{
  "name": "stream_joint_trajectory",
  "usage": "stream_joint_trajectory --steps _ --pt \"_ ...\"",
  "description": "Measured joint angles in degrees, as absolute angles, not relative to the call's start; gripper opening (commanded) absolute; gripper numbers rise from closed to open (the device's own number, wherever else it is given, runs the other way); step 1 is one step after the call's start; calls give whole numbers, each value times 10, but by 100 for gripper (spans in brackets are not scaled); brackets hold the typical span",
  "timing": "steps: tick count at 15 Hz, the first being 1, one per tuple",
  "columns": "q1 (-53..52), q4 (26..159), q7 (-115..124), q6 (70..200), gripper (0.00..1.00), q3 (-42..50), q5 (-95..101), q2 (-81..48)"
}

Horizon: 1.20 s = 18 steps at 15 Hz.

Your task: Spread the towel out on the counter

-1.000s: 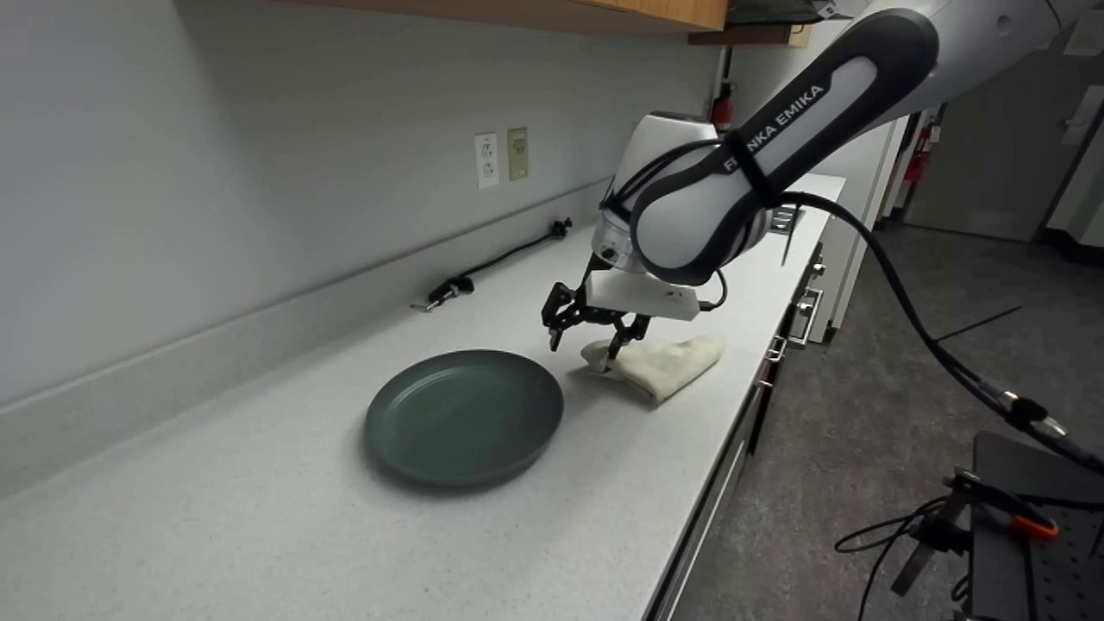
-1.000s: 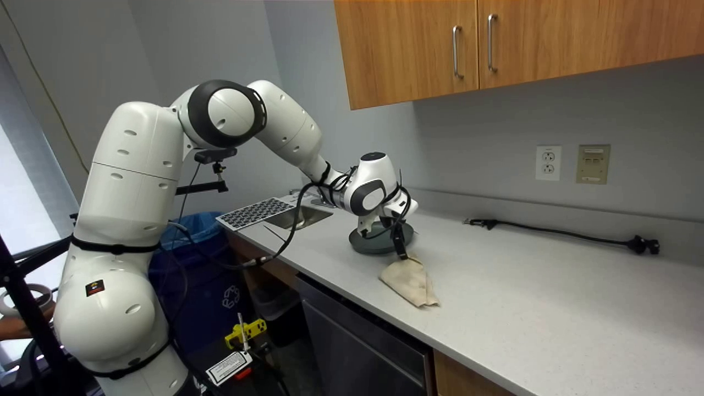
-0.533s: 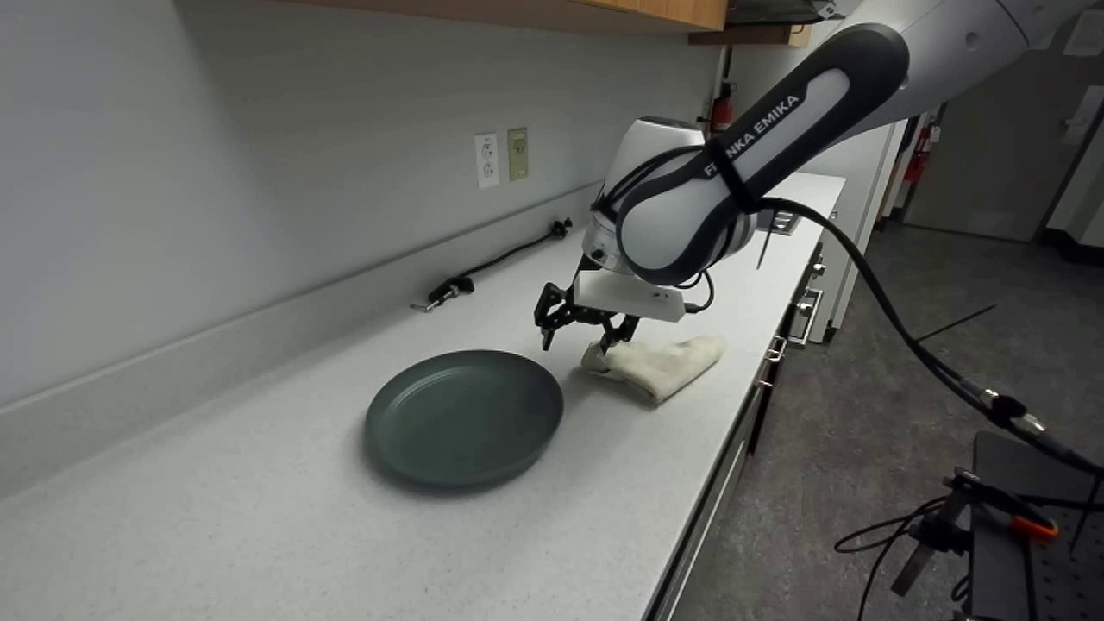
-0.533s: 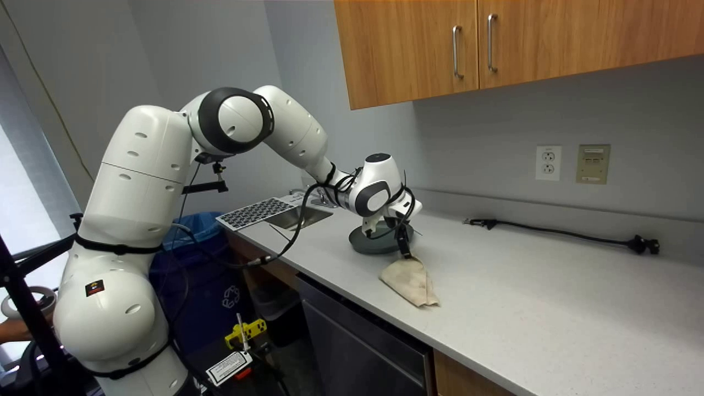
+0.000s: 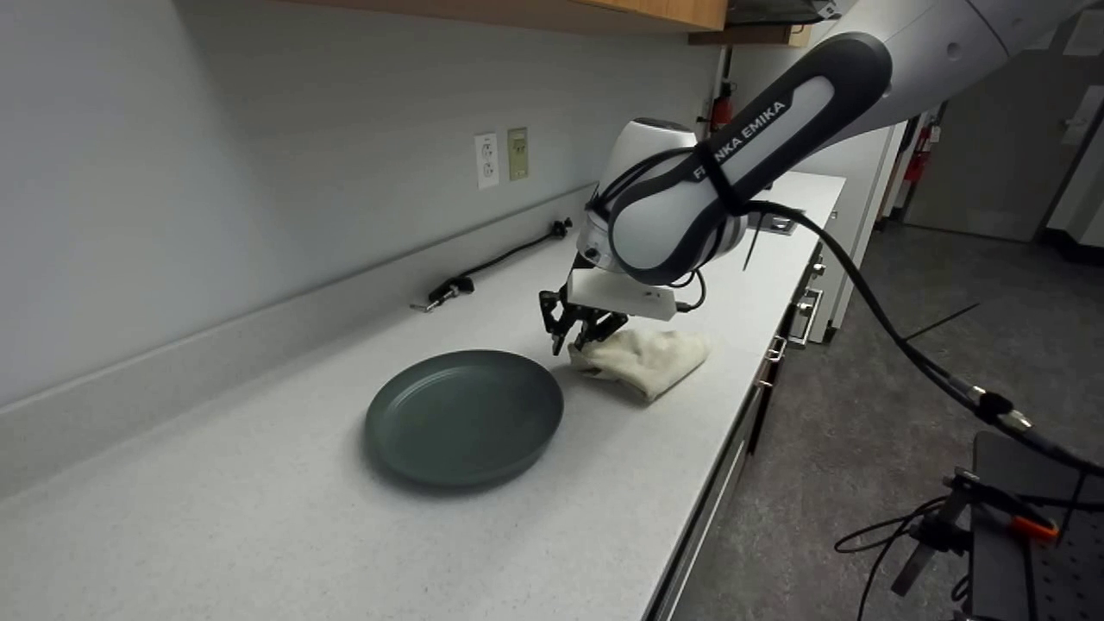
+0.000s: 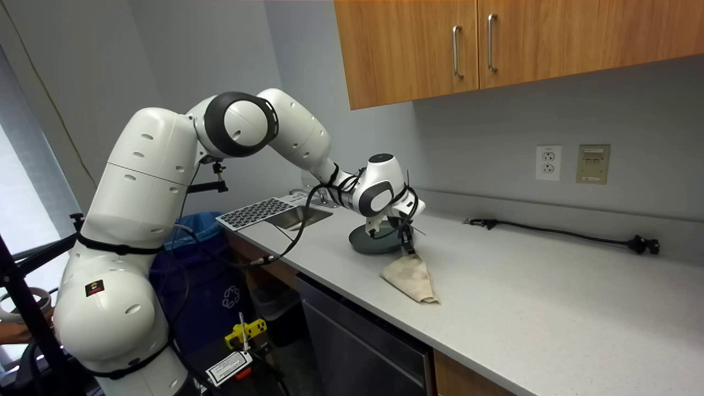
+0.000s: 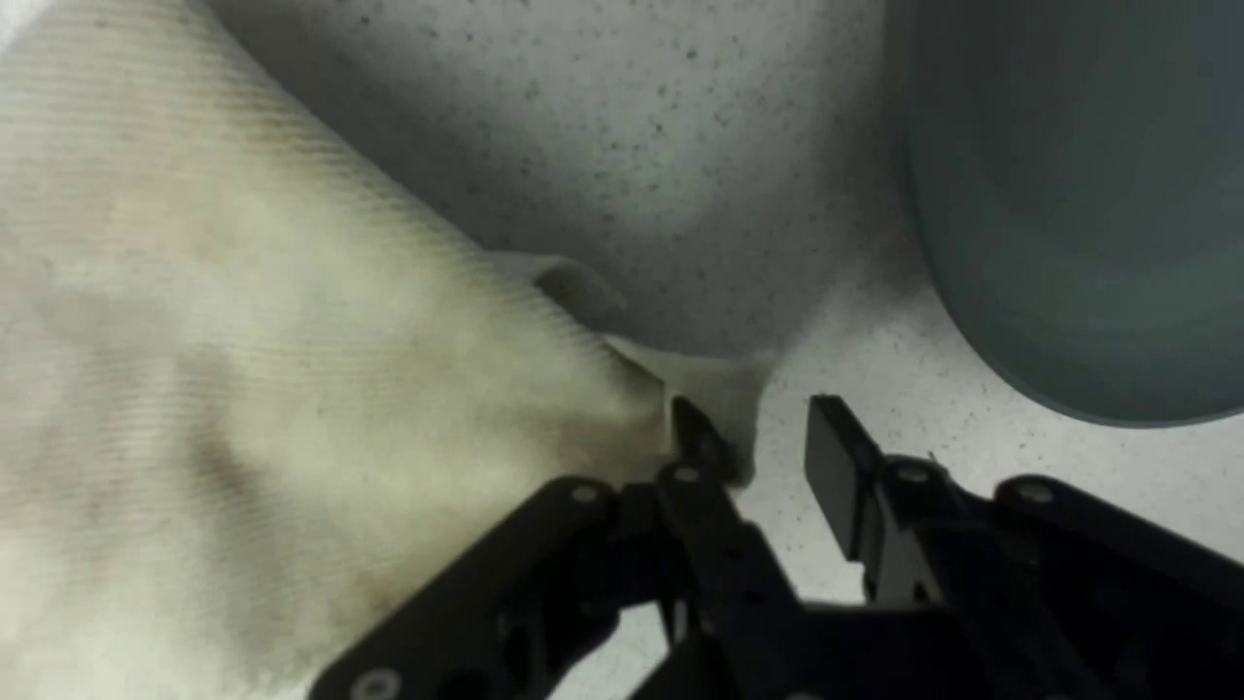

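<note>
Gripper [image 7: 765, 437] agape at towel [image 7: 292, 340]; contact unclear. Wrist view cuts off towel, plate [image 7: 1079, 214].

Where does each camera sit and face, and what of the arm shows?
In an exterior view: above and looking along the counter, plate nearest; forearm and jaws show.
In an exterior view: before the counter, facing the wall obliquely; most of the arm.
Wrist view: on the arm, looking down at towel and plate; only the parted jaws.
In both exterior views: towel, plate, outlet.
</note>
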<state>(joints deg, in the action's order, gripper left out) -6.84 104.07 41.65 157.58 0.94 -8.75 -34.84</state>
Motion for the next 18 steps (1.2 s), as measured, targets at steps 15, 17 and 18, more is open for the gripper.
stream_joint_trajectory --steps 15,17,18 --pt "-61 1088 369 1757 0 -12 -127 -238" --pt "-50 1113 359 1806 0 -37 -131 -200" --pt "-40 1125 356 1828 0 -54 -131 -180"
